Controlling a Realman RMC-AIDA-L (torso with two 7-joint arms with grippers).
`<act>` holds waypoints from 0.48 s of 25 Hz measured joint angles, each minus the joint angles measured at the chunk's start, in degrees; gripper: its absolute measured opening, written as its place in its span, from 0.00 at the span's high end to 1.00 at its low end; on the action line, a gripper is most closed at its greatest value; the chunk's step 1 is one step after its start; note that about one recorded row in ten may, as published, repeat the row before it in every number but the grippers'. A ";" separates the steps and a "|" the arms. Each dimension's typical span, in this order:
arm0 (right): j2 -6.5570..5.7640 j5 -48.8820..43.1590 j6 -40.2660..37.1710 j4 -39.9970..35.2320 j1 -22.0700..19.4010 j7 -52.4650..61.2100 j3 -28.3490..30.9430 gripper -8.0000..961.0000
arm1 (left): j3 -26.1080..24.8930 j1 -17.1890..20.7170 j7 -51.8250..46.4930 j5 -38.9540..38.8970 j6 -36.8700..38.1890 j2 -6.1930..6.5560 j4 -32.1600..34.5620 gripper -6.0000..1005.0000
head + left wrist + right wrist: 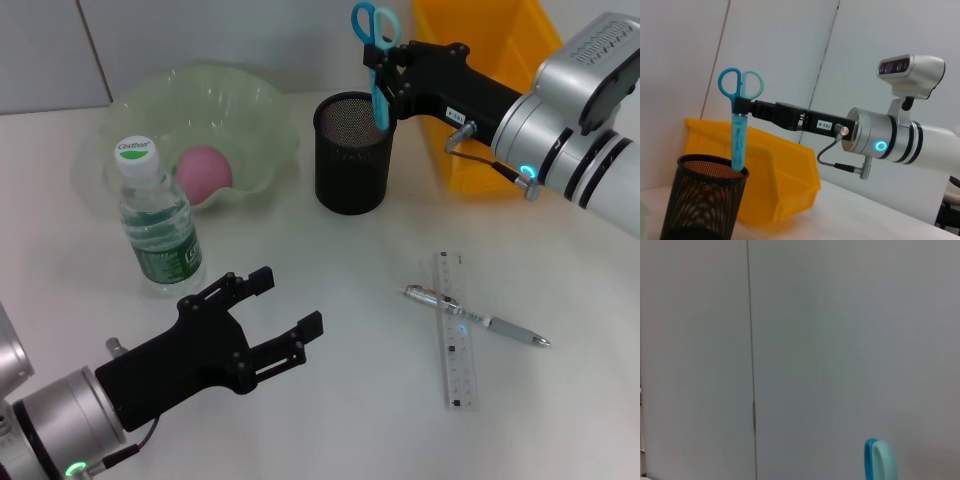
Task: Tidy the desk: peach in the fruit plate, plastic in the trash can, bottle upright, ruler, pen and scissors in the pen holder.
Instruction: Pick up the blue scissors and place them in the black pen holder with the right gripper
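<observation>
Scissors (378, 60) hang point-down over the black mesh pen holder (351, 155), blades not yet inside its mouth and the blue handles standing clear above the rim. The right gripper (382, 72) is clamped on them just under the handles, reaching in from the far right corner of the table; the left wrist view shows the same pinch at the top of the blades (738, 142). The holder stands toward the far edge, mid-table, with the yellow trash bin (490, 60) behind it to the right.

By my reading, the scissors step is nearly done. What it wants next is a short lowering until the tips reach the bottom, then the fingers parted and the arm lifted straight up so the handles are not dragged out.

The ruler (456, 330) and pen (480, 322) lie crossed toward the near right of the table, not yet collected. The peach (203, 170) sits in the green fruit plate (250, 100) at the far left, the bottle (155, 220) upright beside it. The left gripper (285, 305) hovers spread wide and empty near the front left edge.
</observation>
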 joint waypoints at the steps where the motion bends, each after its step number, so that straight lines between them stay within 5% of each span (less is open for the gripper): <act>1: 0.00 0.00 0.00 0.00 0.00 0.00 0.00 0.89 | 0.00 0.00 0.00 0.00 0.00 0.00 0.00 0.17; 12: 0.00 -0.07 1.45 1.28 0.73 0.04 -0.34 0.89 | 0.01 -1.25 0.46 0.01 0.69 -0.66 -0.74 0.17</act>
